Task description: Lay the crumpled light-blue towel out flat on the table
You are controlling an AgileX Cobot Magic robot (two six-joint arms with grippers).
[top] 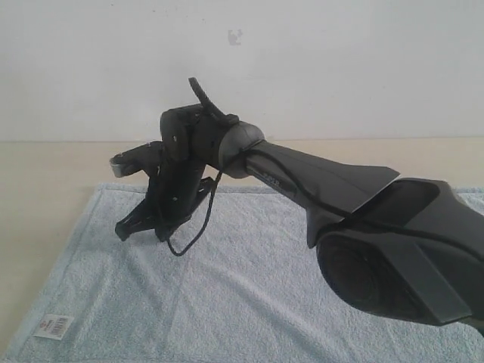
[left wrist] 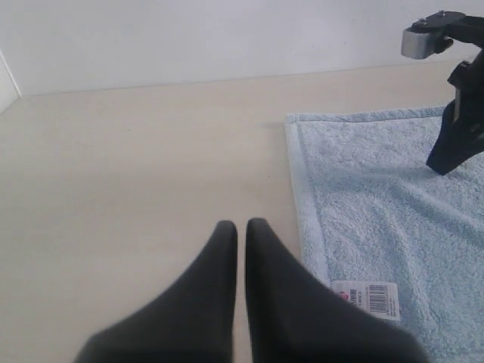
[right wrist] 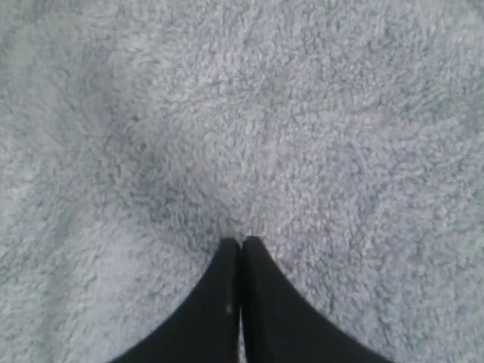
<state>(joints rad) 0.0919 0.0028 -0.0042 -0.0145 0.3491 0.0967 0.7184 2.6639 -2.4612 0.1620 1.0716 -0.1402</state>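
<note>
The light-blue towel lies spread out on the beige table, with soft wrinkles and its white label at the near left corner. My right gripper reaches across to the towel's far left part and points down, shut, tips at the pile, nothing visibly pinched. Terry fills the right wrist view. My left gripper is shut but for a thin slit, empty, over bare table just beside the towel's hemmed edge and label. It is out of the exterior view.
A white wall runs behind the table's far edge. The right arm's black body covers the towel's right part in the exterior view. Bare wood lies to the left of the towel. The right gripper shows in the left wrist view.
</note>
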